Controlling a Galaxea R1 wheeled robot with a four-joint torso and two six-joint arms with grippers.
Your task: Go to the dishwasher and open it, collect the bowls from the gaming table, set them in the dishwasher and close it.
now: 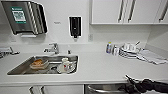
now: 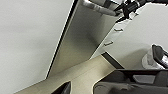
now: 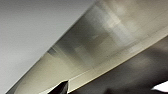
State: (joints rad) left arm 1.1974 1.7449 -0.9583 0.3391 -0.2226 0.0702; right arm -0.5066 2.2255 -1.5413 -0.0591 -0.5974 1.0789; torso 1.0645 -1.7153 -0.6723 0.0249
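A kitchenette seen from above: a long white surface runs along a white wall, with white upper cabinets at the right. A steel sink is set into the surface at the left, a tap behind it. In the sink lie an orange-brown item in a shallow dish and a white cup with other crockery; their number cannot be told. On the wall hang one paper-towel dispenser and one black soap dispenser. Toward the right of the surface stand small bottles, a stack of plates with cups and a folded cloth. Below the front edge, at the lower right, is the dishwasher with its steel front and bar handle. The right gripper, dark, sits at the right end of that handle; whether it is open or closed on the bar cannot be told. The left wrist view shows the steel front from below, beside a white panel, with pale floor underneath. The left gripper's state cannot be told.
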